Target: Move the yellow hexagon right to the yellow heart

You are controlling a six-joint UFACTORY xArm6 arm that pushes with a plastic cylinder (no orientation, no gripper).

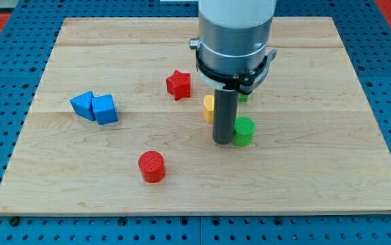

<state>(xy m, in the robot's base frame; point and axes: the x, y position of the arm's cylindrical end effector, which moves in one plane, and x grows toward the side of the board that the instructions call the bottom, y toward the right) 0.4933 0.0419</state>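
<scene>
One yellow block (pixel 209 107) shows near the board's middle, mostly hidden behind my rod; I cannot make out its shape. No second yellow block is in view; the arm may cover it. My tip (pixel 223 141) rests on the board just below and right of the yellow block. It stands right beside the left side of a green cylinder (pixel 244 131).
A red star (pixel 178 84) lies up-left of the yellow block. A sliver of another green block (pixel 243 97) shows behind the arm. Two blue blocks (pixel 83 104) (pixel 105 109) touch at the view's left. A red cylinder (pixel 152 166) sits at lower centre-left on the wooden board (pixel 318 170).
</scene>
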